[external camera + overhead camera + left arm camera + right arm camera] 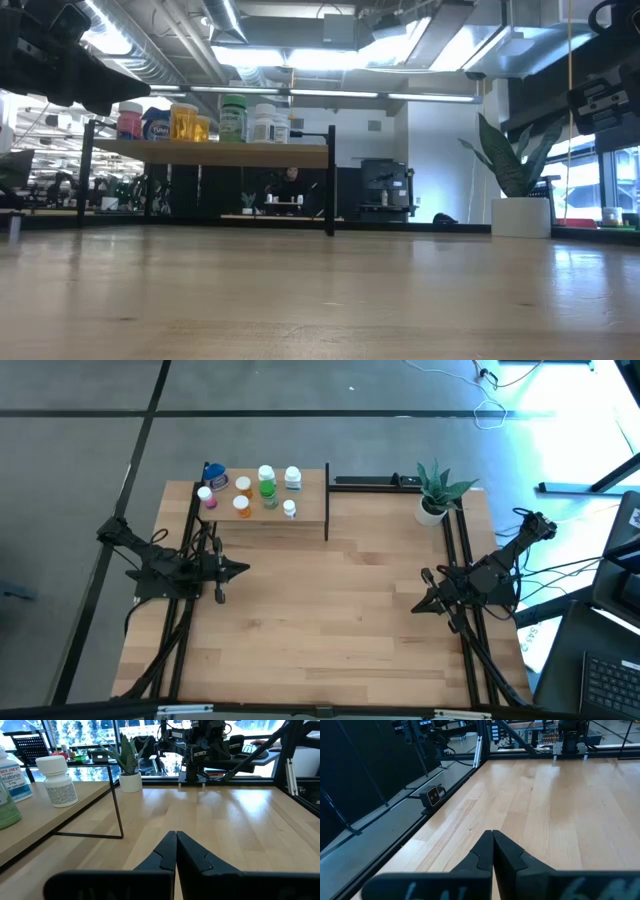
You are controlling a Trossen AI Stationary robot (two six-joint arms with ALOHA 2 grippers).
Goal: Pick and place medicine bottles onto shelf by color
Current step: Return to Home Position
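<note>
Plainly, the wide wooden counter [330,630] is the ground to retire over, and the shelf [310,515] stands at its far edge on the left arm's side, so the step in hand looks to be a simple withdrawal to rest rather than any more carrying. The left arm [160,565] lies folded at the counter's left edge, near the shelf. The right arm [490,575] lies at the right edge, well apart from the shelf and nearer the potted plant [437,490]. The medicine bottles [267,488] are all up on the shelf as far as the high view shows: pink and blue at the left end, two orange next, green in the middle, white toward the right. The left gripper [243,569] points inward across the boards with its fingers pressed together on nothing; its wrist view confirms this and shows a white bottle [57,780] close by on the shelf. The right gripper [418,606] is likewise closed and empty. To finish well, I judge each arm should fold back on its own side, slow and level. The left one should mind the shelf's black post [116,802] so that no bottle is jogged, and neither gripper need open.
</note>
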